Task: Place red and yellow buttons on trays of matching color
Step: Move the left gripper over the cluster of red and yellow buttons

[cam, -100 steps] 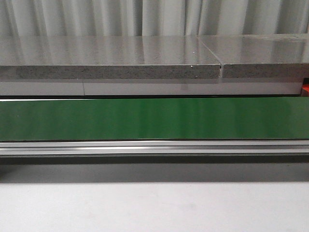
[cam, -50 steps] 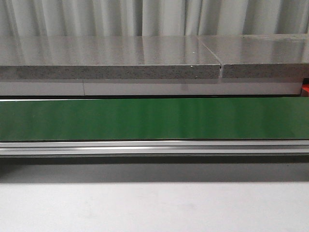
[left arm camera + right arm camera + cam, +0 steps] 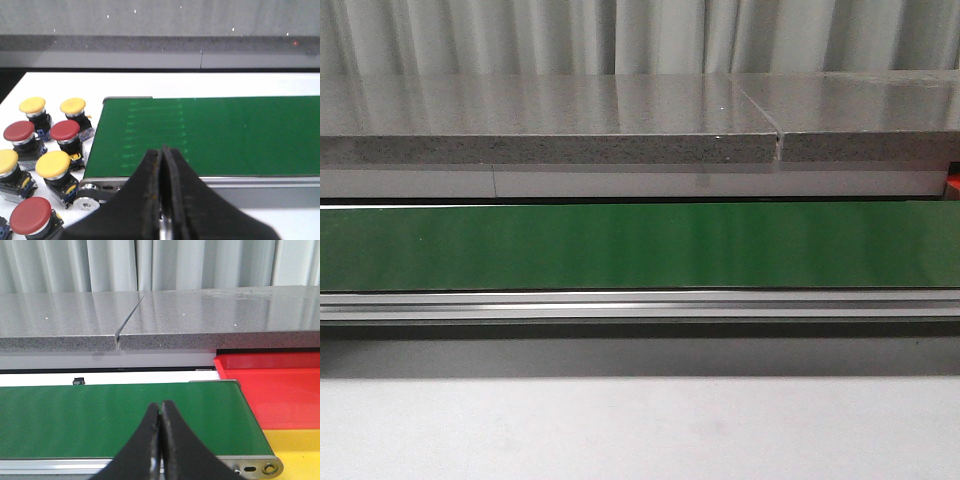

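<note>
In the left wrist view several red and yellow buttons stand on the white table beside one end of the green belt (image 3: 210,135): a red button (image 3: 65,131), another red button (image 3: 30,215), a yellow button (image 3: 52,164) and a yellow button (image 3: 72,106) among them. My left gripper (image 3: 161,152) is shut and empty, over the belt's near edge. The right wrist view shows a red tray (image 3: 280,387) and a yellow tray (image 3: 295,447) past the belt's other end. My right gripper (image 3: 160,406) is shut and empty above the belt (image 3: 115,420). The front view shows neither gripper.
A grey stone shelf (image 3: 550,125) runs behind the green belt (image 3: 640,245), with pale curtains behind it. An aluminium rail (image 3: 640,305) edges the belt's near side, with white table (image 3: 640,430) in front. A belt roller (image 3: 89,195) sits near the buttons.
</note>
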`<state>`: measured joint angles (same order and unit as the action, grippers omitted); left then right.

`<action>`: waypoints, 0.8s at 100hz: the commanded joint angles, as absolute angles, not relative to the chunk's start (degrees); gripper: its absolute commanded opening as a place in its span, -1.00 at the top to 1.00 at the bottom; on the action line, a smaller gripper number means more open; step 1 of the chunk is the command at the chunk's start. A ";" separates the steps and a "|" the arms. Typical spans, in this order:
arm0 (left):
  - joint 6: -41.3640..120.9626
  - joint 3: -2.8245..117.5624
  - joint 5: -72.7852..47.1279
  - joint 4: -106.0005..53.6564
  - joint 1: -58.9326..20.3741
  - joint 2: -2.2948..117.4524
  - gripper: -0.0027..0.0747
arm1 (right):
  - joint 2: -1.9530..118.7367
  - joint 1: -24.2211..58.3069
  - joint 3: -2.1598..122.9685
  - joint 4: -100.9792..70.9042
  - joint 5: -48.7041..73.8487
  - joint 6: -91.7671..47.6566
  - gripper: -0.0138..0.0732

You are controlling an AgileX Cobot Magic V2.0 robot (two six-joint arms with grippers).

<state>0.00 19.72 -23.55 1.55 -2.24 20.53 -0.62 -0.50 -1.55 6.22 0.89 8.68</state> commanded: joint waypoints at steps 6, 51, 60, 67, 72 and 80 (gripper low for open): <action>-0.63 25.16 -20.39 1.34 -2.67 27.42 0.98 | -1.20 -0.31 -0.74 6.28 -3.86 8.58 0.83; -0.85 34.89 -22.30 1.59 -2.45 38.68 -0.53 | -1.20 -0.31 -0.74 6.28 -3.86 8.58 0.83; -3.06 38.03 -25.71 1.59 -1.25 41.26 -0.53 | -1.20 -0.31 -0.74 6.28 -3.86 8.58 0.83; -4.27 40.62 -28.65 1.47 0.36 43.62 -0.53 | -1.20 -0.31 -0.74 6.28 -3.86 8.58 0.83; -5.29 42.54 -31.20 1.35 2.02 45.39 -0.53 | -1.20 -0.31 -0.74 6.28 -3.86 8.58 0.83; -5.91 45.84 -36.20 0.89 4.51 48.13 -0.53 | -1.20 -0.31 -0.74 6.28 -3.86 8.58 0.83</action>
